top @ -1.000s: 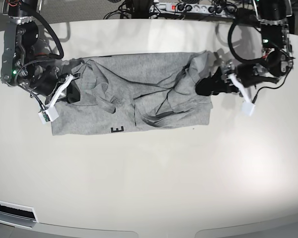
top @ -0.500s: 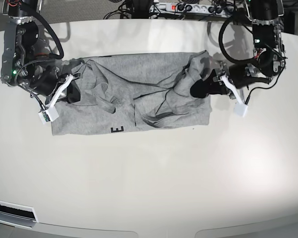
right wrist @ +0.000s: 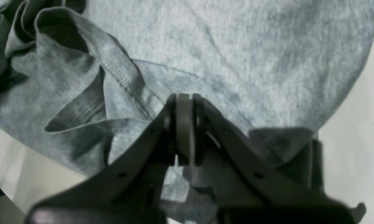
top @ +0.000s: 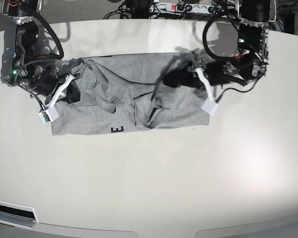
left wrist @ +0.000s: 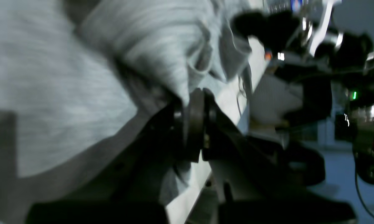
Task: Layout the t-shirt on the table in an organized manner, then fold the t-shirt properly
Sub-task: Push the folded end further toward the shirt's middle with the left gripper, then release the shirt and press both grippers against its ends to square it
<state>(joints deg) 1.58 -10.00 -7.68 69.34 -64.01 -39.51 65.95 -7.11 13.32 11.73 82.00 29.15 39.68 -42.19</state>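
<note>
Broad off-white desk (top: 154,173) spreading under both arms. Rumpled grey t-shirt (top: 124,106) stretched between the two end effectors, one black letter showing at its near hem. Right end effector (right wrist: 185,130) pressed together on a grey fold beside a stitched hem. Left end effector (left wrist: 194,124) likewise pinching a lifted bunch of cloth; picture blurred. Power strip (top: 188,7) beyond, at desk's far edge.

The table (top: 154,173) is glossy off-white with curved edges; a rumpled grey t-shirt (top: 124,106) lies on its far half, stretched left to right, one black letter showing near its front hem.
</note>
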